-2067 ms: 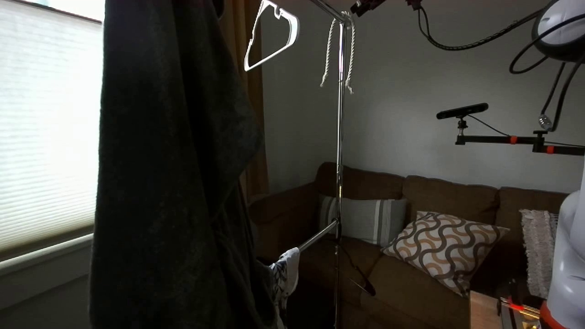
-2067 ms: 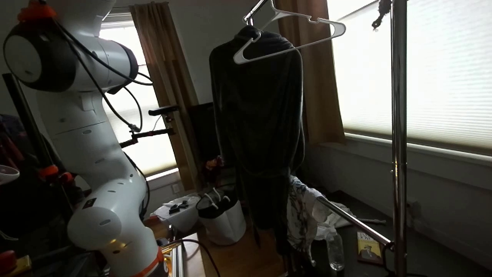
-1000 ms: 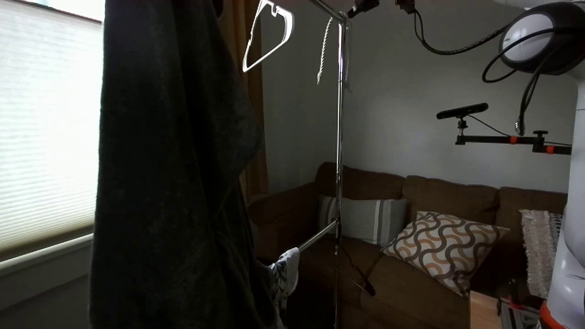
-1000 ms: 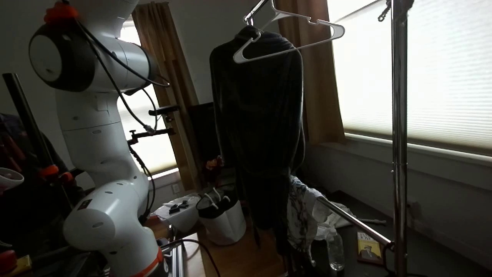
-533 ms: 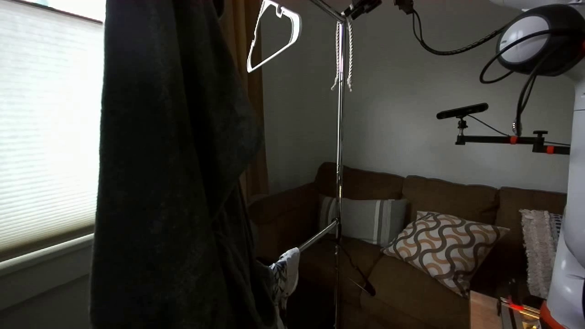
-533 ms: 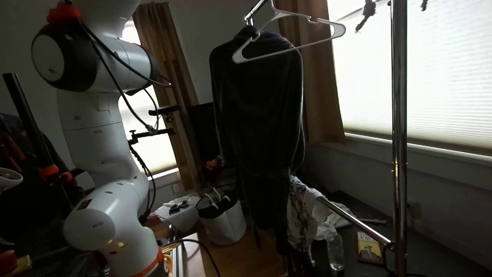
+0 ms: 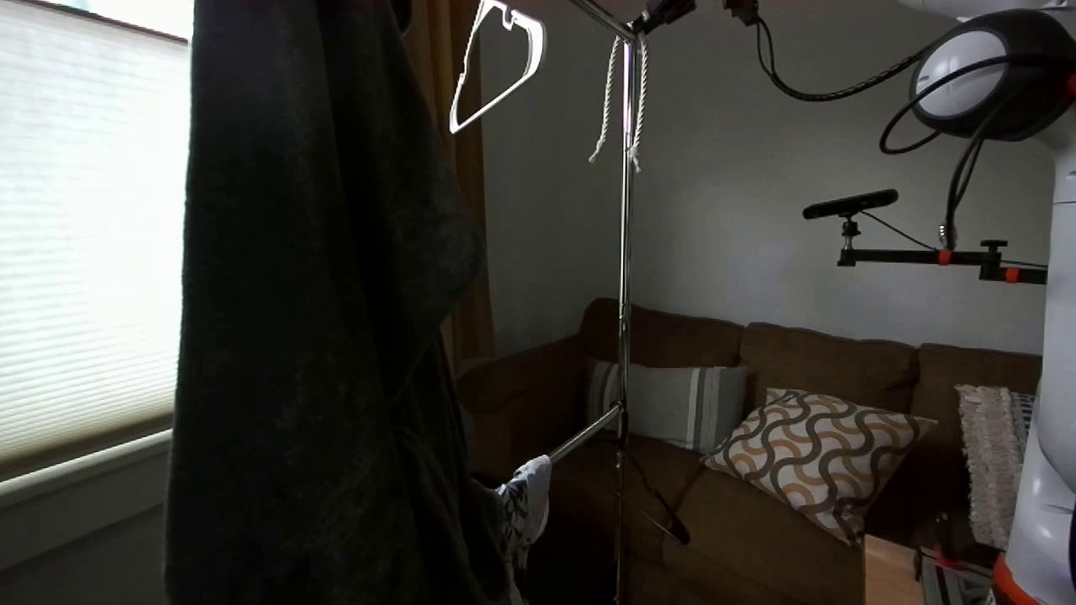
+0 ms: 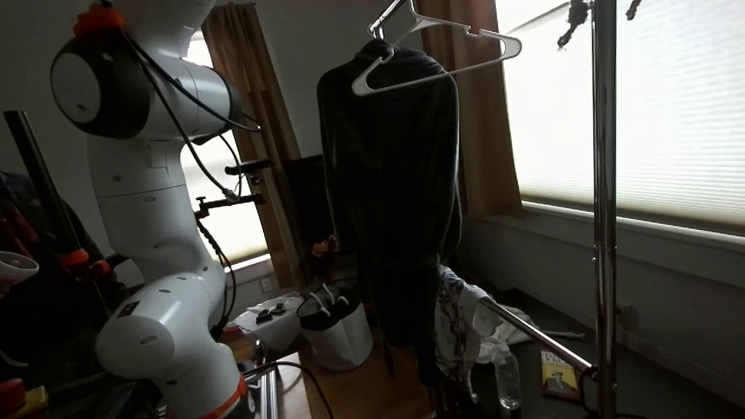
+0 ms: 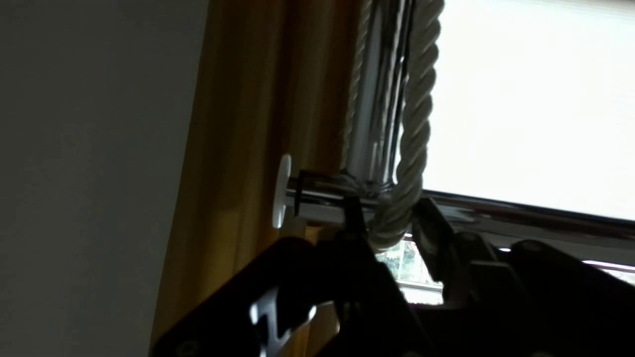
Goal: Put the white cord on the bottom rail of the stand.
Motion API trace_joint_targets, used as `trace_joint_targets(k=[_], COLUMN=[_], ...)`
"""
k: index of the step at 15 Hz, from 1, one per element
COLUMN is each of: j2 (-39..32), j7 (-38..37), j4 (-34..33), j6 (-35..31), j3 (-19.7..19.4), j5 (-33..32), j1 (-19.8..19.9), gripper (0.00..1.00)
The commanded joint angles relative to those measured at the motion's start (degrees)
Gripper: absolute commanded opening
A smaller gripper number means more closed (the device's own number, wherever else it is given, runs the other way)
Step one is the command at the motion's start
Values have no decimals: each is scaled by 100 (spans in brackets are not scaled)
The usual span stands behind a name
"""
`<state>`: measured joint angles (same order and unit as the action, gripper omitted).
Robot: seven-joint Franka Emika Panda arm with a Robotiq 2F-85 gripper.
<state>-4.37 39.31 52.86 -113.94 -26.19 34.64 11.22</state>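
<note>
While the gripper (image 9: 390, 215) hangs at the top corner of the chrome garment rack (image 7: 625, 252), its jaws stand narrow on the white cord (image 9: 417, 109), whose bend sits between the fingertips (image 9: 434, 238); read as held. Two strands drop from the grip, one along each side of the upright post (image 8: 604, 209), loose ends well above the bottom rail (image 8: 535, 333). Wrist view: top rail (image 9: 521, 223) passes just behind the bend; cannot tell whether cord and rail touch.

In the way: a dark garment (image 7: 311, 302) hangs below the top rail, hiding much of the rack in an exterior view. A white floral-print cloth (image 8: 457, 320) is draped over the bottom rail; rail shows between cloth and post in both exterior views. A white plastic hanger (image 7: 538, 50) hangs near the garment.

Around: brown sofa (image 7: 731, 538) with striped pillow (image 7: 664, 403) and wavy-patterned cushion (image 7: 824, 458). Low down past the bottom rail, a clear plastic bottle (image 8: 509, 381) and a book (image 8: 559, 381). In an exterior view a white bag (image 8: 337, 343) shows between robot arm (image 8: 142, 203) and garment.
</note>
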Motion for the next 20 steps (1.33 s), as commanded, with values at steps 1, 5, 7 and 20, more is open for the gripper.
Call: trace_joint_targets(k=[1,5,7,20], j2=[-24,153,412,2247], j7=[-4,65,205,1009], j4=[-125,-69,64,2480], j6=[285,587,636,2649], j3=[-13,-22,-63,423], j5=[94,466,979,-1054], j1=[48,117,197,621], gripper=[1,3,2,3])
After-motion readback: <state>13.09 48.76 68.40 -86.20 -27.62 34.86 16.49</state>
